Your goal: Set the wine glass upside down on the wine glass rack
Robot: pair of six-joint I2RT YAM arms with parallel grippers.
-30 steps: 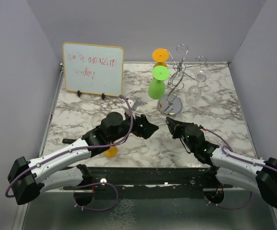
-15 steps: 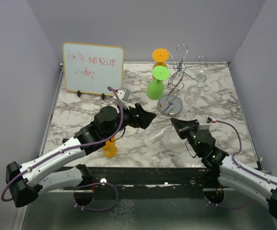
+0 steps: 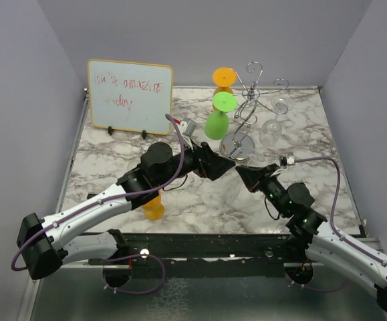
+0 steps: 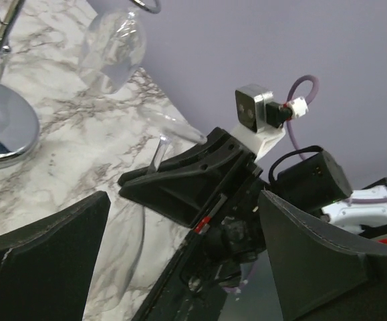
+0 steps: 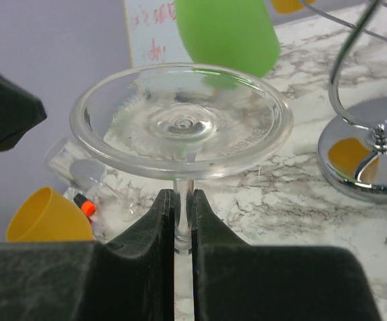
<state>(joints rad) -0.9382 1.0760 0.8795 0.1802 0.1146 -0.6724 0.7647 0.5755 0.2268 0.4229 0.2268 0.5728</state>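
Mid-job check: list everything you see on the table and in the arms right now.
wine glass rack: one, silver wire, chrome base, back centre-right.
clear wine glass: one, foot up, between the arms, in front of the rack.
hanging clear glass: one, on the rack's right side.
green glass: one, foot up, left of the rack.
orange glasses: two, one behind the green, one under the left arm.
whiteboard: one, red writing, back left.
table: one, grey-white marble.
left fingers: black, open.
right fingers: black, shut on the clear glass's stem.
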